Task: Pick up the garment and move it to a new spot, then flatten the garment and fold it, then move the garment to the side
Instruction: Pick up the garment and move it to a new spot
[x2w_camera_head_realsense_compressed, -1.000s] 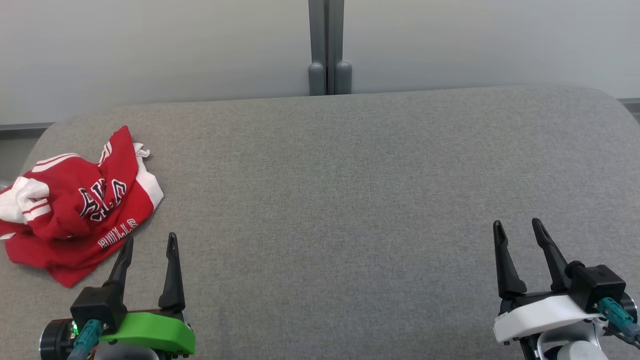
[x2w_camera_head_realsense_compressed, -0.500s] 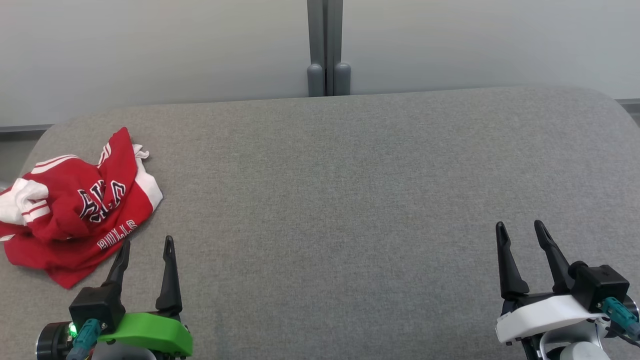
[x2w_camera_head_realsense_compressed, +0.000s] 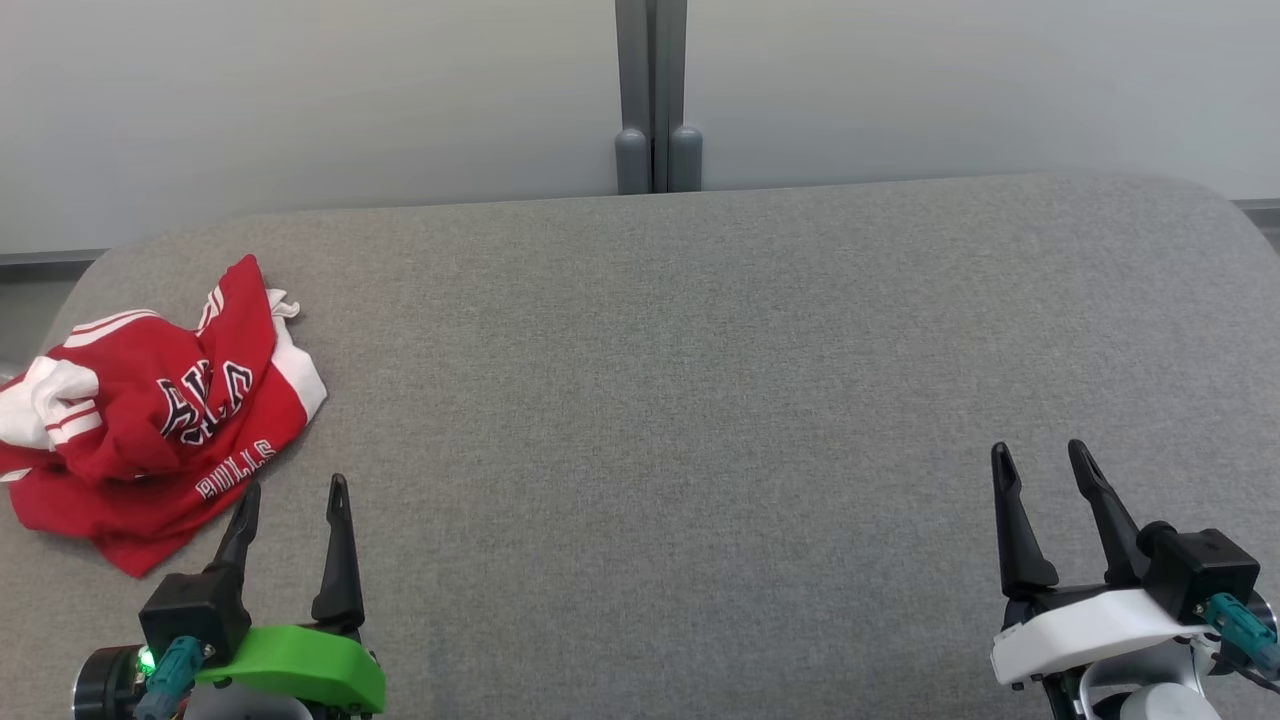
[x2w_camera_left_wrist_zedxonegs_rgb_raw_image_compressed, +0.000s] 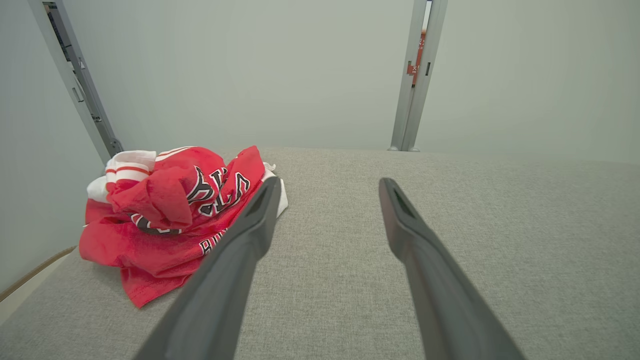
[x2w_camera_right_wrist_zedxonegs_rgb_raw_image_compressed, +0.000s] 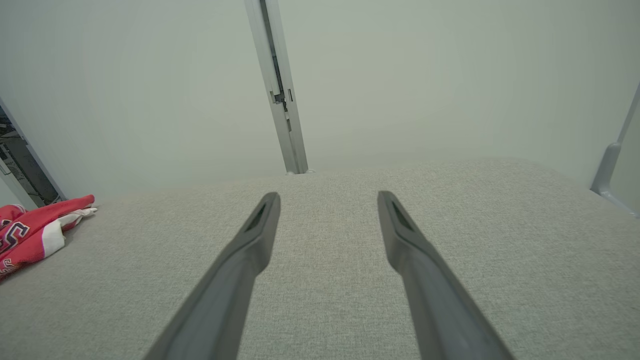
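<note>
In the head view the crumpled red garment (x2w_camera_head_realsense_compressed: 150, 420) lies at the counter's (x2w_camera_head_realsense_compressed: 650, 400) left edge, just beyond the spread, empty left claw (x2w_camera_head_realsense_compressed: 294, 486), with the right claw (x2w_camera_head_realsense_compressed: 1037, 448) equally spread and well apart; the left wrist view puts the garment (x2w_camera_left_wrist_zedxonegs_rgb_raw_image_compressed: 165, 215) left of the fingers, so best steer left onto a raised fold; the right wrist view has it far left.

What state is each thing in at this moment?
garment: crumpled heap, unfolded, lying at the left of the table, not held.
left gripper: jaws open, empty, near the garment.
right gripper: jaws open, empty, far from the garment.
</note>
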